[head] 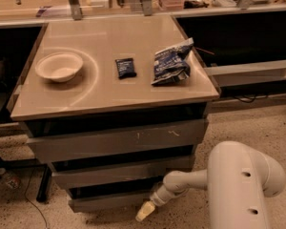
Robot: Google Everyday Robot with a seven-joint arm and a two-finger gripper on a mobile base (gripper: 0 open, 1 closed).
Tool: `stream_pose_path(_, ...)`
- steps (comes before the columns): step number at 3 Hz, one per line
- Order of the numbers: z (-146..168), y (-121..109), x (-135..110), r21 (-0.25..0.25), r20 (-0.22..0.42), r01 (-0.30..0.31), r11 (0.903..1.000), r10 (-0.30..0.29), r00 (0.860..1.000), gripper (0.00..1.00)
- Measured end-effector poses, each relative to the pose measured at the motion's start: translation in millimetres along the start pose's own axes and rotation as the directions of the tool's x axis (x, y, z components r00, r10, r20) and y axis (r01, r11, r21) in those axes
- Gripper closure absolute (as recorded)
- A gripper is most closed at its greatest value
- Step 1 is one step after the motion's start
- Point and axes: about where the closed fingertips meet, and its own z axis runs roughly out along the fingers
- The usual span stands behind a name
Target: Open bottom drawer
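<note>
At bottom drawer's (105, 202) right end: gripper (145, 212), just beside front; spread or pressed, cannot tell. Front stiff, handleless, probably light-sliding; hook top lip.

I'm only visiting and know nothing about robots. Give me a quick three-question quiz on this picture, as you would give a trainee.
1. On the cabinet top, what lies between the bowl and the blue bag?
A) a small dark packet
B) a cup
C) a spoon
2. True or false: the gripper rests on the cabinet top.
3. Fill in: the cabinet shows ___ grey drawer fronts, stacked.

Key
1. A.
2. False. The gripper is low, near the floor, at the front of the bottom drawer.
3. Three.
</note>
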Motion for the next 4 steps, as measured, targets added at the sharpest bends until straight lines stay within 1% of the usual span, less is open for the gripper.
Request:
stream_pose_path(1,-20,39,12,-0.078,-0.021,-0.022,0.9967,0.02,1.0,0.0)
stream_pose_path(2,-65,121,33,-0.19,-0.082,-0.072,0.9791,0.057,0.995,0.0)
stream_pose_path(3,-63,124,34,-0.196,-0.082,-0.066,0.9783,0.051,0.995,0.0)
stream_pose_path(4,-54,105,12,-0.18,-0.042,-0.012,0.9836,0.005,0.999,0.0)
